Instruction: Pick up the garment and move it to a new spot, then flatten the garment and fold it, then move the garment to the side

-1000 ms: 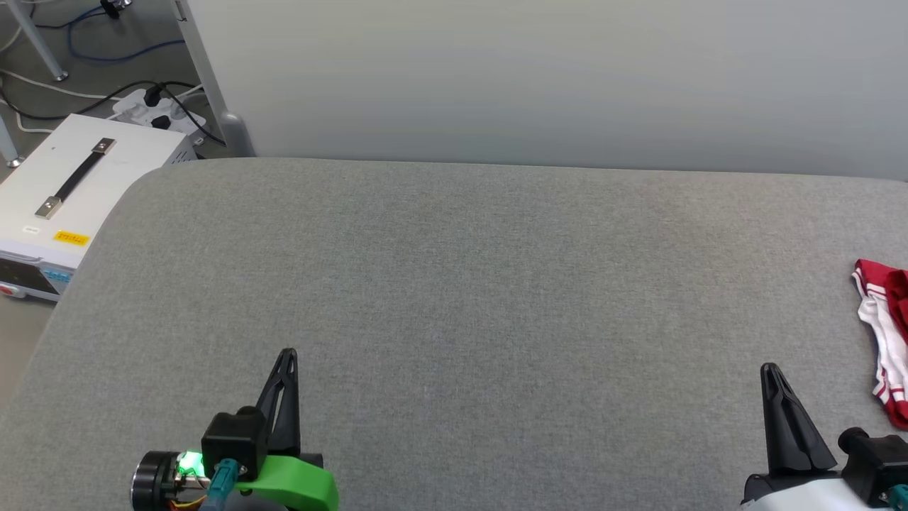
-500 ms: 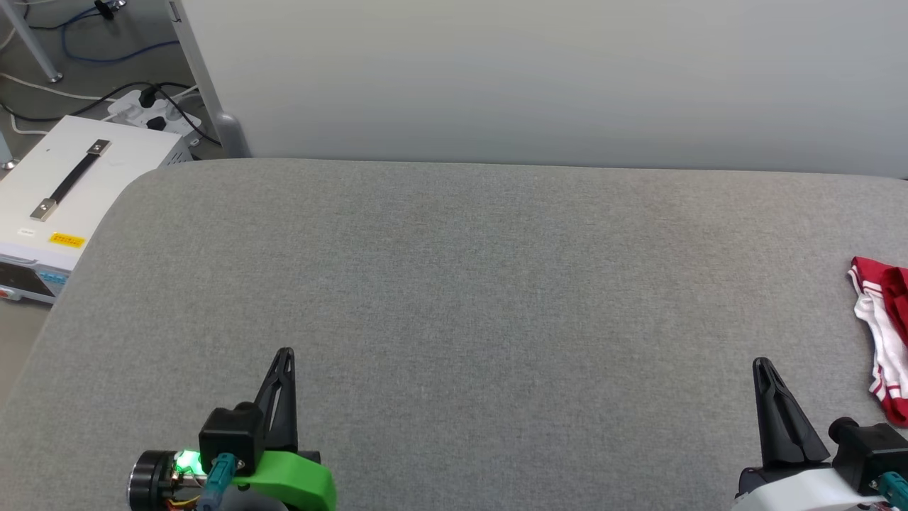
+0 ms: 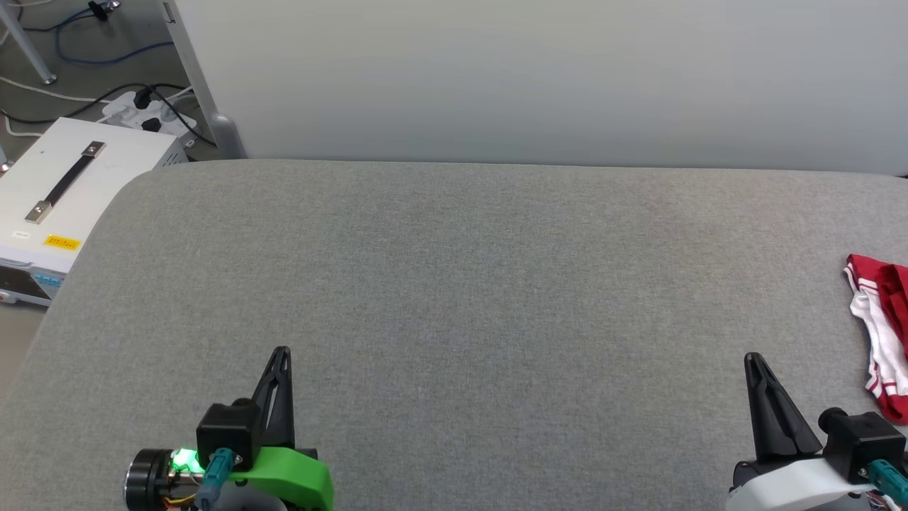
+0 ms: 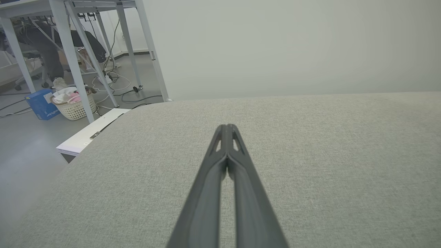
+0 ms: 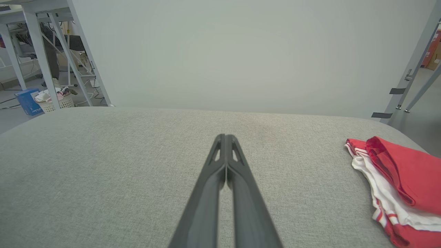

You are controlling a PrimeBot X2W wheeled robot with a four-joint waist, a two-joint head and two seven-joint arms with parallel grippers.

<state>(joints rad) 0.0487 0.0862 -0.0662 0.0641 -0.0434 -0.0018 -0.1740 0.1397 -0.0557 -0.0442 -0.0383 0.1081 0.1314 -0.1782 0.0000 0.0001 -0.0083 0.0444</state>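
One garment (image 3: 878, 330) lies on the grey table (image 3: 454, 284), at its far right side, where the head view's edge cuts it off. It is a folded bundle, not spread flat: red cloth over white, with red-white striped trim along the edge. In the right wrist view the garment (image 5: 396, 179) sits to the right of the fingers, with a red fold on top and white layers under it, close to the table's rounded corner.

Two grippers show at the near side of the table. The left gripper (image 3: 281, 351) is at the lower left, and its jaws are pressed together with nothing between them. Its wrist view shows the two dark fingers meeting at the tip (image 4: 227, 126) over bare cloth. The right gripper (image 3: 752, 356) is at the lower right, its jaws likewise clenched and empty (image 5: 225, 135). It is apart from the garment, which lies beyond it and to its right. Both point toward the pale wall behind the table.

On the floor to the left stands one white box (image 3: 64, 191) with a black handle. Farther off are one basket (image 4: 74, 107) and one blue box (image 4: 39, 105).
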